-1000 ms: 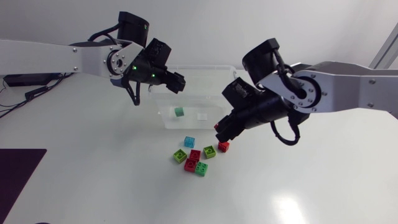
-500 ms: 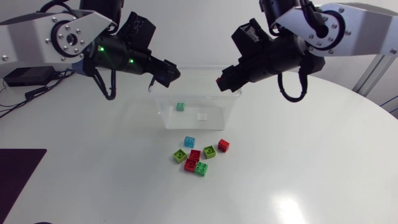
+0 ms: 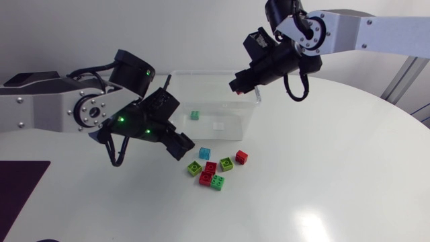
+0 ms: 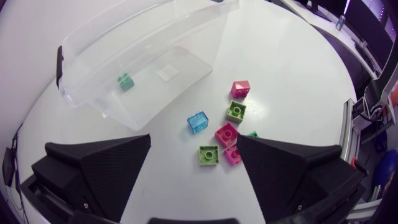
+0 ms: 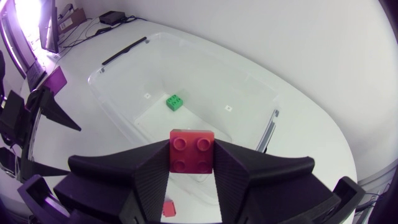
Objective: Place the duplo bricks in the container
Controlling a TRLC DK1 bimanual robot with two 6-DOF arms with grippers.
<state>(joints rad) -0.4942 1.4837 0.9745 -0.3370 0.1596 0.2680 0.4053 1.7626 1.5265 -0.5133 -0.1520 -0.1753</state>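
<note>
Red, green and blue duplo bricks [image 3: 215, 168] loose on the table [image 3: 336, 188], just ahead of the wide-spread left gripper [image 4: 193, 146]; beyond, clear container [image 3: 252, 107] with one green brick [image 3: 194, 115] inside; farthest, right gripper [image 3: 236, 85] clamped on a red brick [image 5: 193, 149] above it.

A broad white desk [image 3: 349, 168] with a smooth, faintly glossy top fills nearly the whole head view, its rounded edge curving down through the upper right of the frame. Soft, even light falls on it, leaving only pale shadows and one bright reflected patch [image 3: 310, 219] in the lower right. A dark, flat mat [image 3: 19, 191] lies on the desk at the lower left corner
</note>
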